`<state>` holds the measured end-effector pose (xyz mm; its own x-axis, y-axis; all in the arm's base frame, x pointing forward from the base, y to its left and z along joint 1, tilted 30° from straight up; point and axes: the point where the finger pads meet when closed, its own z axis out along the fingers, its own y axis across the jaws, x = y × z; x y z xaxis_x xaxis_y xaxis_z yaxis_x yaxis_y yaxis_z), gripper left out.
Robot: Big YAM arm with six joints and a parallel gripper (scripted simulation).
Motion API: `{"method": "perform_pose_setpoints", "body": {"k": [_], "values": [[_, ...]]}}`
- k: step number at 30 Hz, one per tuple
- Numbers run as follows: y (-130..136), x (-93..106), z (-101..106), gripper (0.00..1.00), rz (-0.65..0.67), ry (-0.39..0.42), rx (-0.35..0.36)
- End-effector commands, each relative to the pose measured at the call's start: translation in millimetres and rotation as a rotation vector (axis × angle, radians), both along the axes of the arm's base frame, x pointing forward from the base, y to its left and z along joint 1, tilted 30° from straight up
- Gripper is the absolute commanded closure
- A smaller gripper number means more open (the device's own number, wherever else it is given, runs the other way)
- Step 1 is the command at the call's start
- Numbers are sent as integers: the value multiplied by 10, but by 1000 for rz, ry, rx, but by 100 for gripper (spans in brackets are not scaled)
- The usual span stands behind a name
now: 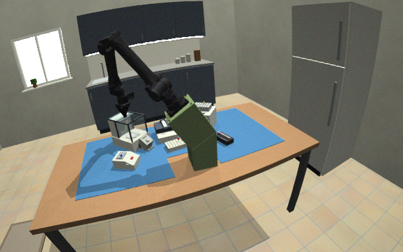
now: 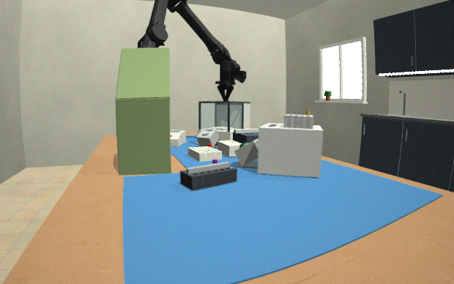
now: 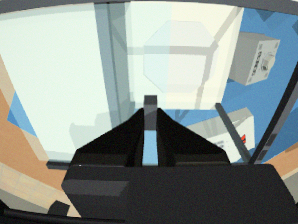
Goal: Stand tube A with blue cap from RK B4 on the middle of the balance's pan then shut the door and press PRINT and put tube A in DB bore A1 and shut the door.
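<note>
Nearest, pale tiled floor [image 1: 195, 224] [image 2: 22, 205] [image 3: 22, 185], square-jointed, spreading below the bench's front edge.

Item: wooden bench [image 1: 62, 191] [image 2: 55, 238] [image 3: 25, 145], orange-brown, on dark legs.

Item: green arm mount [image 1: 198, 139] [image 2: 143, 132], standing midway along the front edge.

Item: blue mat [image 1: 253, 130] [image 2: 256, 219] [image 3: 265, 102], bordered by bare wood, shaded by the arm toward the left front corner.

Item: dry block [image 1: 125, 165] [image 2: 177, 139] [image 3: 245, 125], white with a red mark, toward the left front corner. Tube A [image 1: 121, 155] stands in it, blue cap showing; its exact bore and depth cannot be told.

Item: tube rack [image 1: 175, 146] [image 2: 205, 154], white, behind the mount; one red cap.

Item: magnet block [image 1: 225, 139] [image 2: 209, 178], black, right of the mount; one purple cap.

Item: balance [image 1: 123, 143] [image 2: 206, 137] [image 3: 245, 57], with its framed glass box, toward the left rear corner. The gripper [image 1: 125, 114] [image 2: 225, 99] [image 3: 150, 114] is at its top, clenched on the door's dark handle [image 3: 150, 101].

Item: white station [image 1: 211, 117] [image 2: 289, 154], toward the rear edge, carrying a pale tube block and one yellow cap.

Beyond: grey fridge [image 1: 318, 81] past the right edge; dark cabinets [image 1: 140, 26] [image 2: 395, 44] past the rear edge; bright window [image 1: 42, 60] [image 2: 342, 69] in the grey wall, with a potted plant [image 1: 34, 83] [image 2: 328, 95].
</note>
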<state>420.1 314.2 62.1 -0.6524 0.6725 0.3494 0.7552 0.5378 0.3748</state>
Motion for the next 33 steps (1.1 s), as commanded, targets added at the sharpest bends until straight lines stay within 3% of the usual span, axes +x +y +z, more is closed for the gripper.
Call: {"method": "perform_pose_setpoints", "body": {"k": [1, 2, 6, 18, 19, 22, 33], "values": [[-34, 3, 6, 94, 3, -13, 5], [-44, -32, -81, 94, 3, 7, -5], [-65, -30, 1, 94, 2, -16, 7], [-119, -110, -58, 94, 2, -11, 5], [-126, -146, -138, 94, 2, 8, -5], [-137, -142, -64, 94, 3, -13, 5], [-201, -225, -120, 94, 2, -10, 4]]}}
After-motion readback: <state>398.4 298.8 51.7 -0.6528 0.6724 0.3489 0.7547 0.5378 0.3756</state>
